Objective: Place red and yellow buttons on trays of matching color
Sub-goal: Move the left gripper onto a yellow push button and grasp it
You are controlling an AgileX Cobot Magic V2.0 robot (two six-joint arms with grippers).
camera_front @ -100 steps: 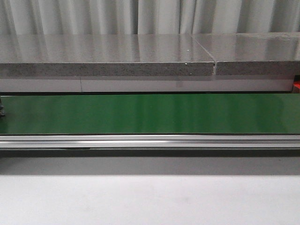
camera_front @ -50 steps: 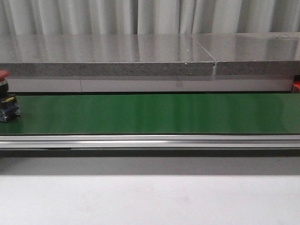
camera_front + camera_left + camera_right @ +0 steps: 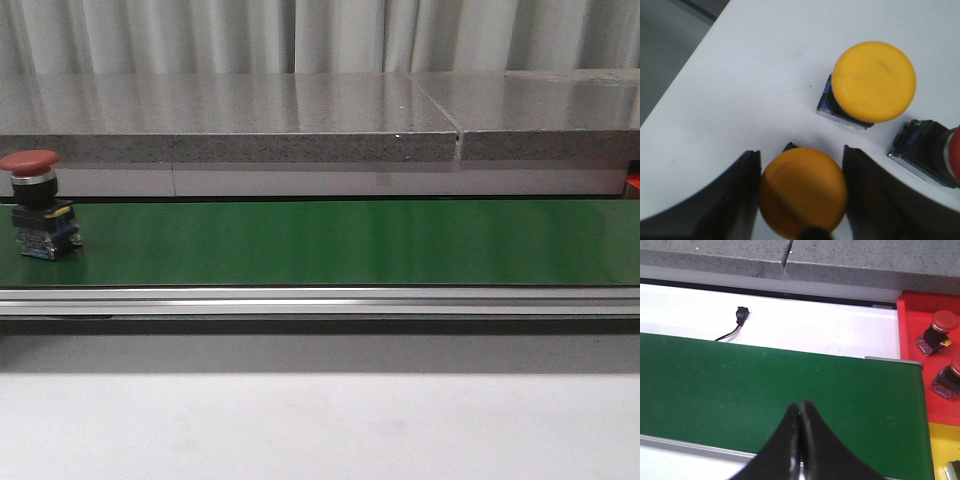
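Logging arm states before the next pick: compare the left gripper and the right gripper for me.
The left gripper is open, its fingers either side of a yellow button; the right gripper is shut and holds nothing. The left gripper is over a white surface with more buttons beside it; the right gripper is over the green belt, near the red tray. Both have dark fingers.

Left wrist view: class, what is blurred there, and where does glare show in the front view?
Left wrist view: the near yellow button between the left gripper fingers is soft; the farther yellow button is sharper. Front view: pale sheen streaks the green conveyor belt.
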